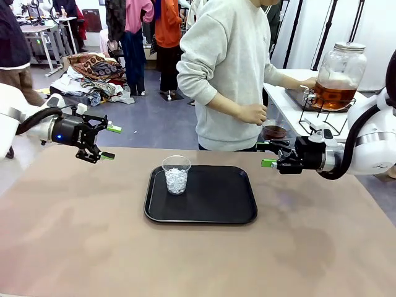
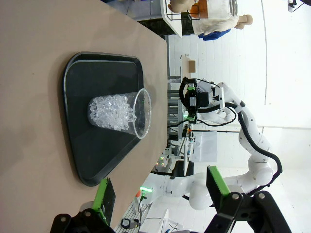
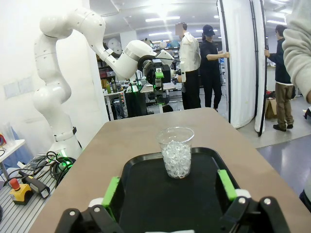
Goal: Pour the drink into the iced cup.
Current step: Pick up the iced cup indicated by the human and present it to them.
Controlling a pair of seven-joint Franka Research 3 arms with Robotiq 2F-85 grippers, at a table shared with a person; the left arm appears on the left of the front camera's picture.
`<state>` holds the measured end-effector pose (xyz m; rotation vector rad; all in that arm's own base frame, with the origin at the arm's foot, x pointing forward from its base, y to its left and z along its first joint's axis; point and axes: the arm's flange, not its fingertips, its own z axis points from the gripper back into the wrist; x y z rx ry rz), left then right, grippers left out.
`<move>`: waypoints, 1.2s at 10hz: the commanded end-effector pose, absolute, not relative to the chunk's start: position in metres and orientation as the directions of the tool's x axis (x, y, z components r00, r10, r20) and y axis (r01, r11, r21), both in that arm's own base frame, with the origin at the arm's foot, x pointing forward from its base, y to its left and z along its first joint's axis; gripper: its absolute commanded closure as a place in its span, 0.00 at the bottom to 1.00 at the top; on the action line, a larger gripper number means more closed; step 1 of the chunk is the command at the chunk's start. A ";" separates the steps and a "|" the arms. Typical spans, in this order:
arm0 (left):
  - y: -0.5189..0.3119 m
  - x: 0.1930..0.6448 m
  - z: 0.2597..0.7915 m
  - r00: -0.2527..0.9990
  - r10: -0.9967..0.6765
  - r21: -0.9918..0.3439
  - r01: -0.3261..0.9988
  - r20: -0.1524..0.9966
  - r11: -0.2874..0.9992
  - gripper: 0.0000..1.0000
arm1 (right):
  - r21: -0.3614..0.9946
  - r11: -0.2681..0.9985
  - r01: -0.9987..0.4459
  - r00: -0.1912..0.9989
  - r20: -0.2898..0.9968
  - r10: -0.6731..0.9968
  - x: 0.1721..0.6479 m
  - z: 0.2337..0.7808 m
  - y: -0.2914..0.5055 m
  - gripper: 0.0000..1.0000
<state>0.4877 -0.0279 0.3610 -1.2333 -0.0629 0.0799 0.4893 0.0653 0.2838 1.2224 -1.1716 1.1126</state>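
The cup (image 1: 176,174), about half full of ice, stands upright on the far-left part of a black tray (image 1: 216,197) in the middle of the table (image 1: 74,235). The left gripper (image 1: 111,142) hangs above the table to the left of the tray, fingers spread wide and holding nothing. The right gripper (image 1: 266,154) hangs at the tray's far-right corner, also wide open and empty, pointing towards the cup. The drink (image 1: 334,94) fills the lower part of a glass jar (image 1: 339,65) on a wire stand (image 1: 322,120) at the far right, well apart from the cup. A person across the table reaches one hand (image 1: 307,82) to the jar, seemingly touching it, though the contact is hard to make out
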 end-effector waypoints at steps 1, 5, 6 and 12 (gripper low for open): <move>-0.028 0.487 0.362 0.996 0.093 -0.941 -0.042 -0.011 0.336 0.00 | 0.080 0.044 -0.996 0.080 0.997 -0.008 0.491 0.285 0.065 0.00; -0.028 0.487 0.362 0.996 0.093 -0.941 -0.042 -0.011 0.336 0.00 | 0.080 0.044 -0.996 0.080 0.997 -0.008 0.491 0.285 0.065 0.00; -0.028 0.487 0.362 0.996 0.093 -0.941 -0.042 -0.011 0.336 0.00 | 0.080 0.044 -0.996 0.080 0.997 -0.008 0.491 0.285 0.065 0.00; -0.028 0.487 0.362 0.996 0.093 -0.941 -0.042 -0.011 0.336 0.00 | 0.080 0.044 -0.996 0.080 0.997 -0.008 0.491 0.285 0.065 0.00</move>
